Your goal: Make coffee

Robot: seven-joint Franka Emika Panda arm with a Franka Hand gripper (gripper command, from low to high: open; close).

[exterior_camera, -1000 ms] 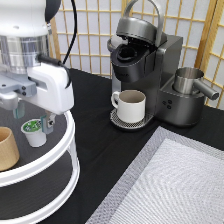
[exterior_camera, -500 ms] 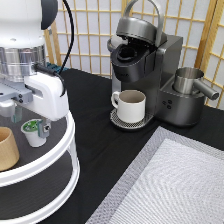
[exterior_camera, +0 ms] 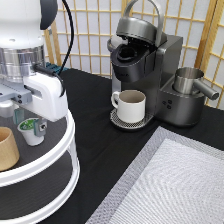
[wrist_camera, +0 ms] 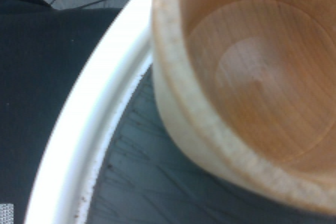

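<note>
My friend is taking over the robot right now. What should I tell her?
Gripper: low over the round white tray at the exterior view's left, fingers either side of the coffee pod; whether it grips is unclear.
Wooden cup: on the tray beside the pod.
White mug: already under the coffee machine, whose lid stands open.
Left: pod is not in the machine.
</note>
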